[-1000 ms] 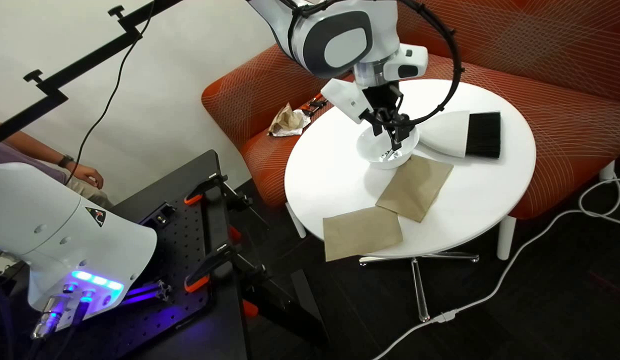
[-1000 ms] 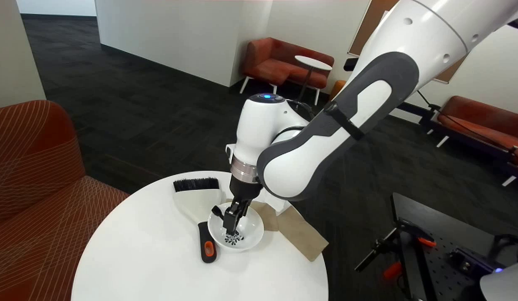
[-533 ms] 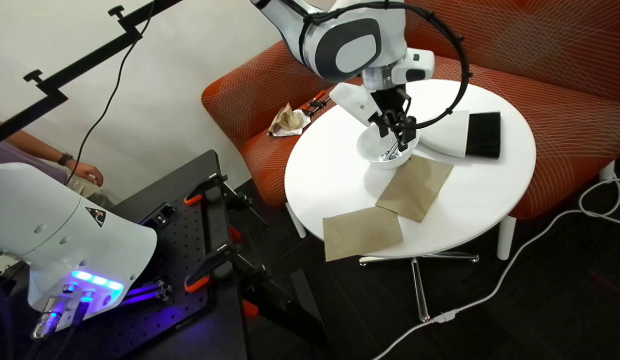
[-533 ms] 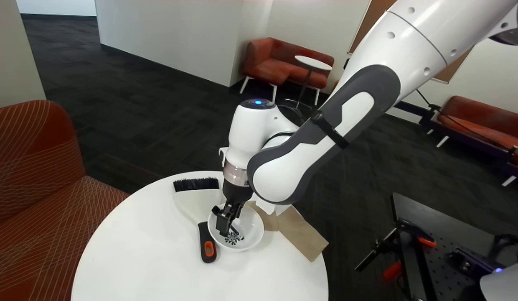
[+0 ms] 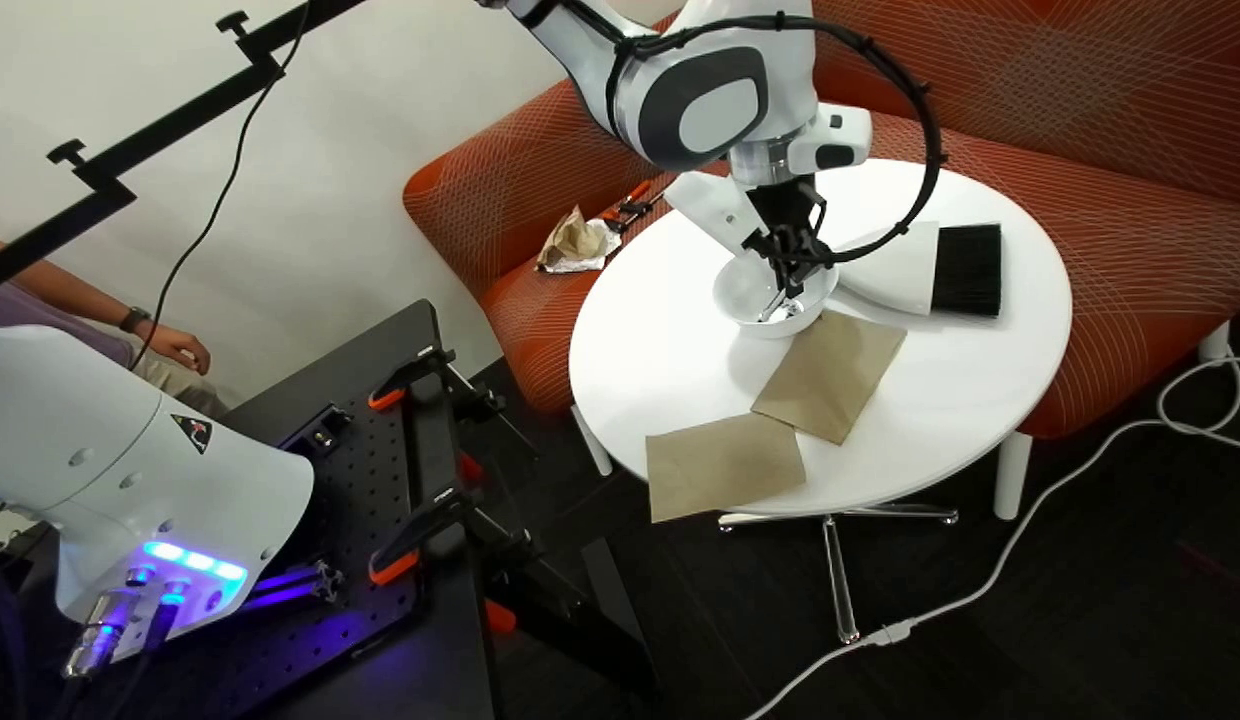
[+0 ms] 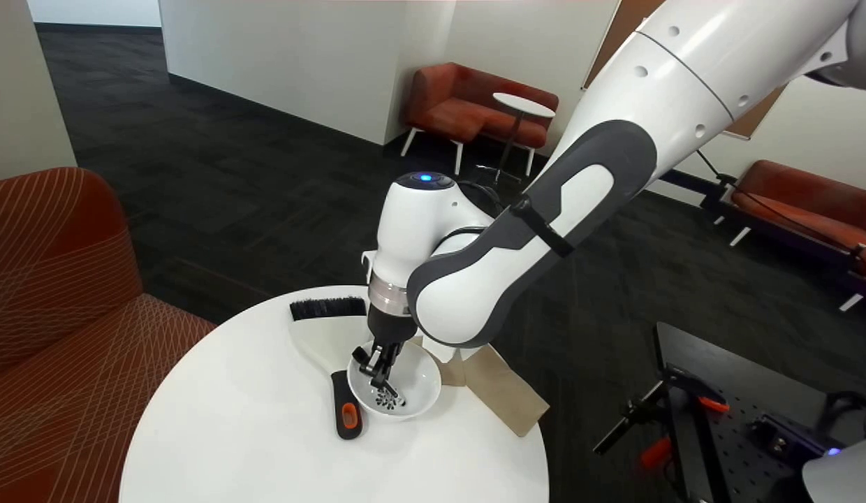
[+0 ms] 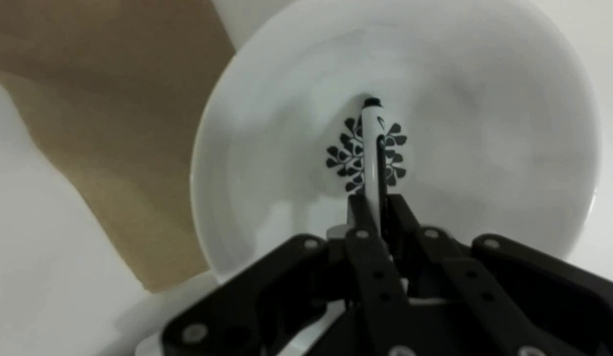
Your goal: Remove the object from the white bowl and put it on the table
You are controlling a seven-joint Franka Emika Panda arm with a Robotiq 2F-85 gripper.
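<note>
A thin white and black pen, the object [image 7: 372, 143], lies in the white bowl [image 7: 489, 133], across the dark leaf pattern at its bottom. My gripper [image 7: 376, 203] reaches down into the bowl and is shut on the pen, one finger on each side. The pen's black-tipped end sticks out past the fingertips; the part further back is hidden by the fingers. In both exterior views the bowl [image 5: 737, 308] stands upright on the white round table [image 6: 265, 426], and the pen [image 6: 393, 393] shows just below the gripper [image 6: 383, 381].
A wide brush [image 5: 895, 265] with black bristles lies against the bowl's side, its black handle [image 6: 346, 405] close to the rim. Two brown paper pieces, one [image 5: 830, 375] by the bowl and one [image 5: 725, 465] at the table's edge, lie flat. A reddish sofa [image 5: 1130, 270] borders the table.
The gripper has moved slightly lower into the bowl, rightward in one view and leftward in another. Its jaws, open half a second ago, have closed on the pen, which has shifted slightly.
</note>
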